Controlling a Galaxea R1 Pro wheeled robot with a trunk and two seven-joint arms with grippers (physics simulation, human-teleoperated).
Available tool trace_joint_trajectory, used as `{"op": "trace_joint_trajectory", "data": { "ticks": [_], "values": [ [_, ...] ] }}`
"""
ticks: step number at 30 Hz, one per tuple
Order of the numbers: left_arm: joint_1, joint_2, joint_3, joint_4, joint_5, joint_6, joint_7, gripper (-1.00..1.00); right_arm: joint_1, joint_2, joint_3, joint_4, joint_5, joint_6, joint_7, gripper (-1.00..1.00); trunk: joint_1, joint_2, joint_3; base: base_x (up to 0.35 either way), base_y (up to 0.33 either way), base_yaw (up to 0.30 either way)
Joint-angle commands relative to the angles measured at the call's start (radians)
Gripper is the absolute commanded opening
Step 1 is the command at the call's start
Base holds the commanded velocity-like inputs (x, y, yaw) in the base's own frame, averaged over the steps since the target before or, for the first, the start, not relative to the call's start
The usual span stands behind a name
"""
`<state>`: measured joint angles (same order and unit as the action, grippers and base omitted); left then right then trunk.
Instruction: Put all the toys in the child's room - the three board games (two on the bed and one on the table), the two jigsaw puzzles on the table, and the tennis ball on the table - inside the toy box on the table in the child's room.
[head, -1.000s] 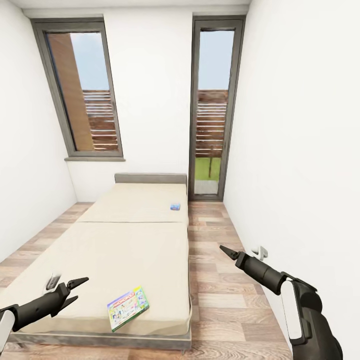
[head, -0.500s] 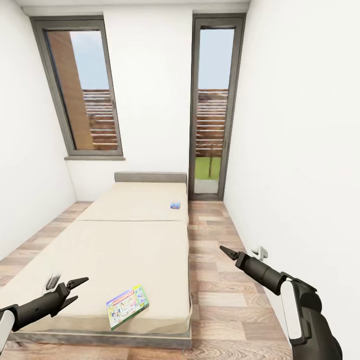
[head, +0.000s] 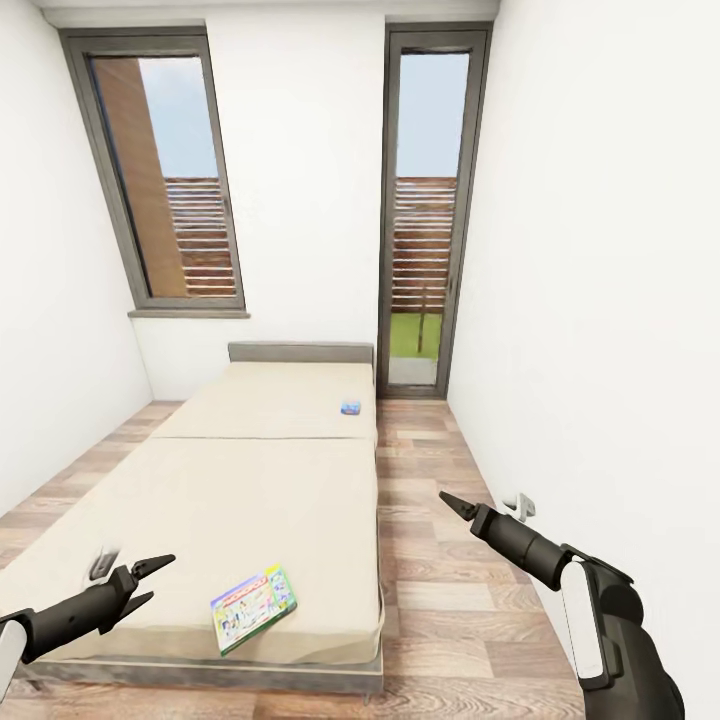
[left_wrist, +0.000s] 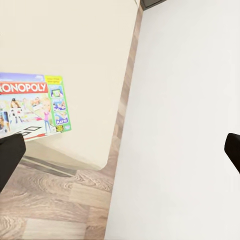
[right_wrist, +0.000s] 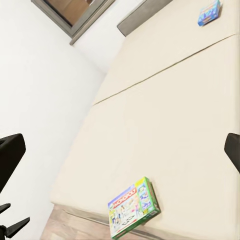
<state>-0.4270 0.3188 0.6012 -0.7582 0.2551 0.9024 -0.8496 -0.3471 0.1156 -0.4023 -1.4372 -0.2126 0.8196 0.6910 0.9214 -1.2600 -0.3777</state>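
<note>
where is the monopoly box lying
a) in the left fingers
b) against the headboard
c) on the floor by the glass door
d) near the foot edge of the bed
d: the Monopoly box lies flat on the bed close to its near edge, far from the headboard.

Blue board game (head: 350, 408) far up the bed (head: 250, 480): too small in head view to read print or figures. Monopoly box (left_wrist: 31, 107) cut by left wrist frame edge, title's first letter lost. Left gripper (head: 143, 580): arm runs off head frame. Right wrist view crops the blue box's corner.
</note>
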Motion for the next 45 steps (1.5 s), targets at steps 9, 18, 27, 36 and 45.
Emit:
{"op": "trace_joint_trajectory", "data": {
  "ticks": [9,18,27,36,45],
  "values": [
    [-0.001,-0.001,0.003,0.002,-0.002,0.004,-0.001,1.0,-0.001,0.001,-0.003,0.0,-0.001,0.005,0.004,1.0,0.035,-0.064,-0.029,0.0,0.0,0.0],
    [-0.001,-0.001,0.003,0.002,-0.001,0.004,0.033,1.0,-0.001,0.001,-0.003,0.005,-0.001,0.002,0.004,1.0,0.069,-0.127,-0.058,0.0,0.0,0.0],
    [-0.001,-0.001,0.003,0.002,0.0,0.003,0.036,1.0,-0.001,0.001,-0.003,0.013,-0.001,-0.001,0.004,1.0,0.104,-0.19,-0.086,0.0,0.0,0.0],
    [-0.001,-0.002,0.003,0.002,0.0,0.002,0.037,1.0,-0.001,0.002,-0.003,0.014,-0.002,-0.002,-0.031,1.0,0.138,-0.253,-0.114,0.0,0.0,0.0],
    [-0.001,-0.003,0.003,0.002,0.001,-0.04,0.039,1.0,-0.001,0.003,-0.003,0.014,-0.002,-0.002,-0.037,1.0,0.173,-0.316,-0.142,0.0,0.0,0.0]
  ]
}}
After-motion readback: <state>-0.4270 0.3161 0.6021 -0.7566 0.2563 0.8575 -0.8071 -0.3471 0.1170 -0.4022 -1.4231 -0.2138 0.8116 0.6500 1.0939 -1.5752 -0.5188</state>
